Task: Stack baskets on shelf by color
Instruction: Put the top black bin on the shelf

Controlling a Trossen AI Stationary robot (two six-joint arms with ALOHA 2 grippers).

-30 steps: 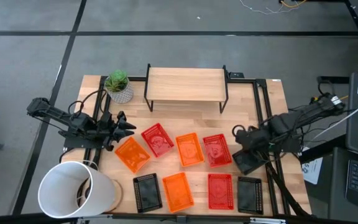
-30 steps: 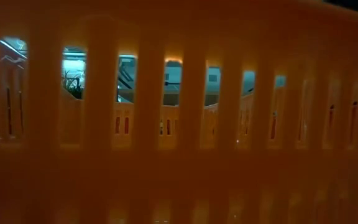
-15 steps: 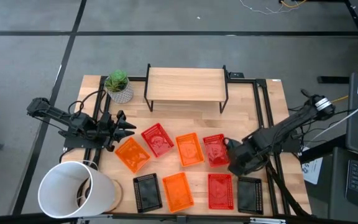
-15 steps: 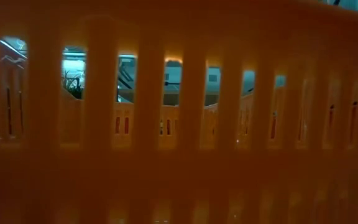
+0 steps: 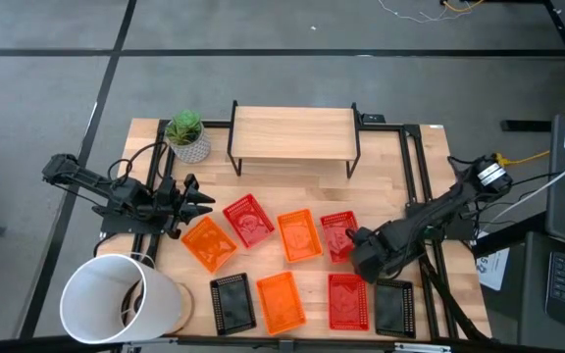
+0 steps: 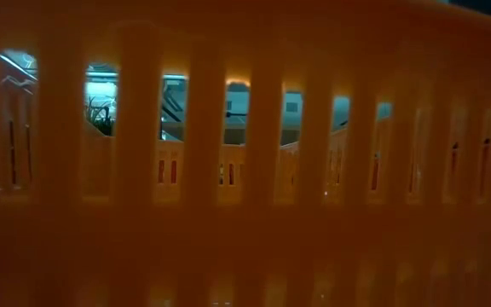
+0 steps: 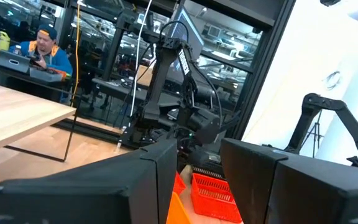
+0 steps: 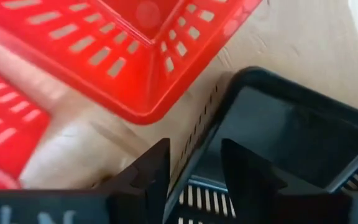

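Several baskets lie on the table in the high view: orange ones [image 5: 209, 242] [image 5: 299, 235] [image 5: 281, 299], red ones [image 5: 248, 218] [image 5: 339, 235] [image 5: 348, 299] and black ones [image 5: 231, 301] [image 5: 393, 306]. The shelf [image 5: 292, 134] stands bare at the far side. My right gripper [image 5: 361, 260] hovers low between the two right-hand red baskets. It is open [image 8: 194, 149], one finger on each side of the right black basket's rim [image 8: 204, 134]. My left gripper [image 5: 199, 201] waits open [image 7: 197, 168] at the left, beside the left orange basket. My right gripper comes from above, pointing down, at the far left corner of the black basket's rim [image 8: 197, 140]. One finger [image 8: 148, 171] is outside the wall and one [image 8: 247, 174] inside. Whether they touch it, I cannot tell. The basket rests flat on the table.
A white bucket [image 5: 121, 299] lies at the near left corner. A potted plant [image 5: 187, 137] stands left of the shelf. An orange basket wall [image 6: 245, 213] fills the low view. A person [image 7: 45, 46] sits in the room beyond the table.
My right arm has come down to the black basket's corner. The baskets have stayed where they were.
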